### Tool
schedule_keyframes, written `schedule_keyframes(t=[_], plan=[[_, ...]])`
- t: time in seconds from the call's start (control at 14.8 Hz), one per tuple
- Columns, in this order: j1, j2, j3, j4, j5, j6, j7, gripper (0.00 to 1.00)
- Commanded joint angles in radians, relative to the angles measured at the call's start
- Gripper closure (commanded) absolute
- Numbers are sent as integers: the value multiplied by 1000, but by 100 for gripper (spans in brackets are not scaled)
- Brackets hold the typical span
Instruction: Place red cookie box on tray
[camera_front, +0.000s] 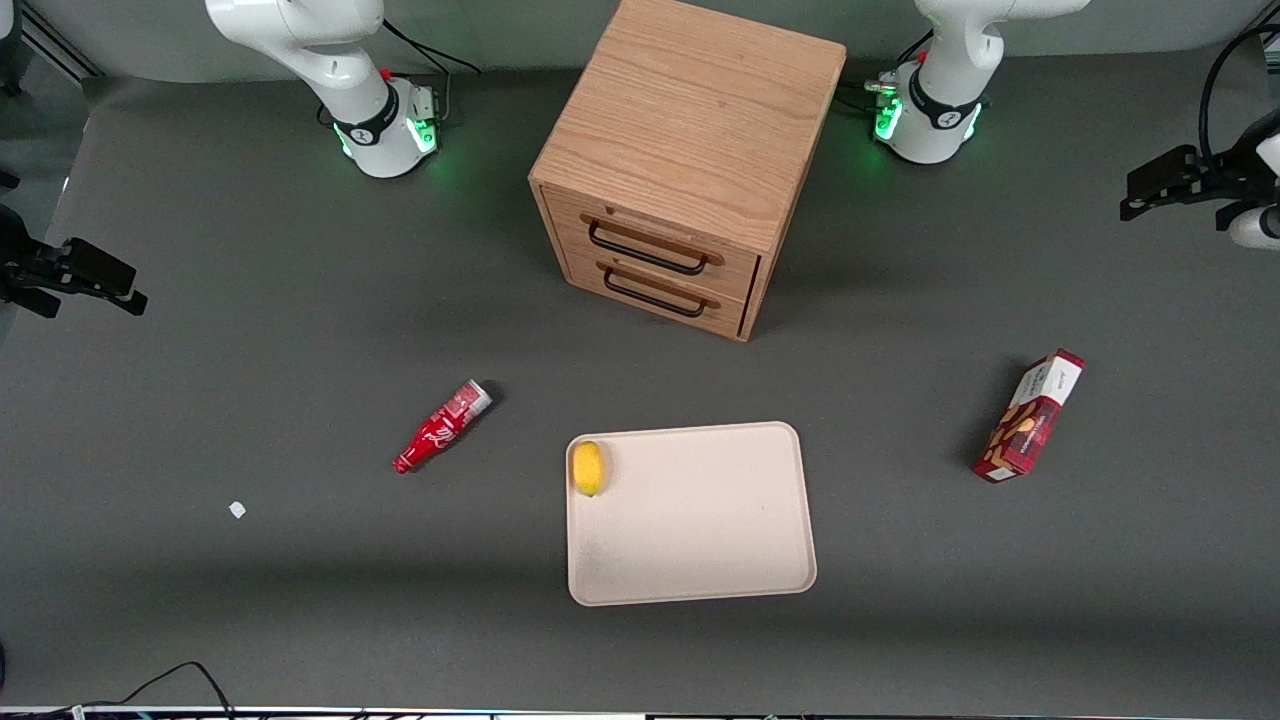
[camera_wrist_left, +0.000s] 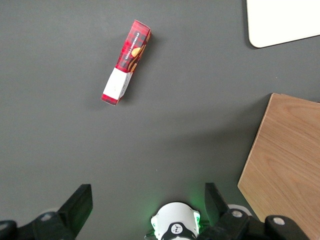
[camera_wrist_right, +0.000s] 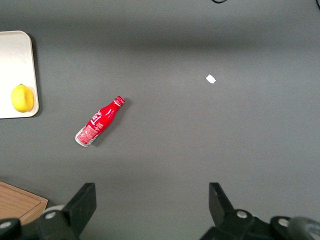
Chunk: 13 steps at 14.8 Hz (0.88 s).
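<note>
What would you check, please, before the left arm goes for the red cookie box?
1. Red cookie box lies free on the table, nothing touching it: ok.
2. Gripper empty, fingers open, high above the table and apart from the box: ok.
3. Tray has bare room for the box: ok; a lemon takes only one corner.
4. Stretch of table between box and tray free of objects: ok.
5. Wooden cabinet stands farther from the front camera than the box and tray: ok.
</note>
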Motion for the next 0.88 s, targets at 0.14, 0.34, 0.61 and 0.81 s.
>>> schedule_keyframes(t=[0.14, 0.34, 0.61, 0.81], plan=[[-15, 21, 1, 55, 22, -50, -20, 0], [-12, 20, 7, 52, 22, -52, -19, 0], [-9, 20, 12, 57, 11, -61, -20, 0], [-9, 35, 12, 110, 13, -46, -10, 0]])
